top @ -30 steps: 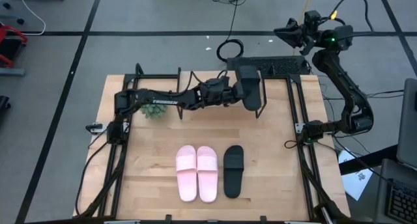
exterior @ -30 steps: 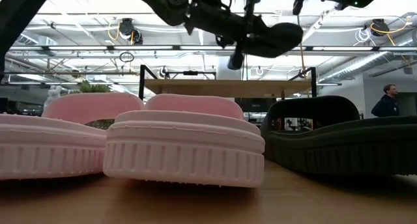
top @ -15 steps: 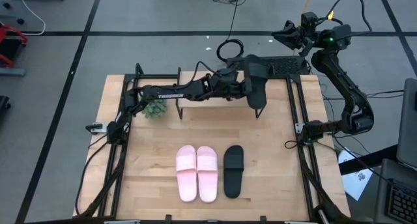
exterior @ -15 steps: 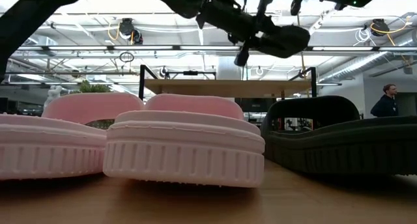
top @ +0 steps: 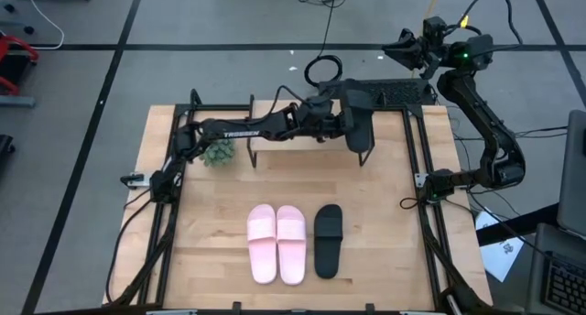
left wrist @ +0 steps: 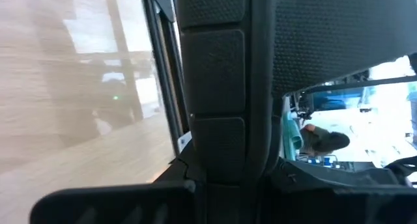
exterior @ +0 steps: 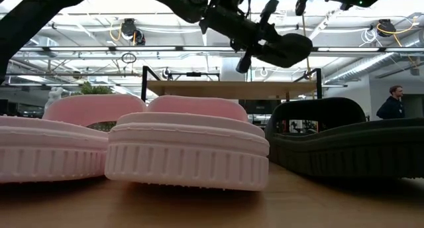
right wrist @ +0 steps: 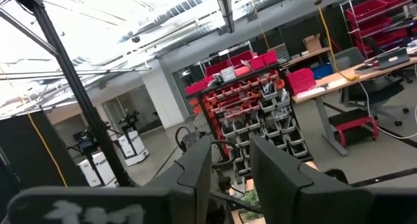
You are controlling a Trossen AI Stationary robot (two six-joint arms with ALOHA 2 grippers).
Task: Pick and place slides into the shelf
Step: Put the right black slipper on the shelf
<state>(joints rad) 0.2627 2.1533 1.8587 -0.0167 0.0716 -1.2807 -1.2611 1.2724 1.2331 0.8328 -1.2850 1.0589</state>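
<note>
left end effector (top: 352, 123): clamped on a black slide (top: 360, 132), held in the air over the far side of the table (top: 211, 242), above the shelf (exterior: 228, 89)
right end effector (right wrist: 231, 159): fingers slightly apart, holding nothing, raised past the table's far right corner
pink slides (top: 276, 244): side by side on the table's near middle
second black slide (top: 329, 239): just right of the pink pair
small plant (top: 217, 153): far left on the table
</note>
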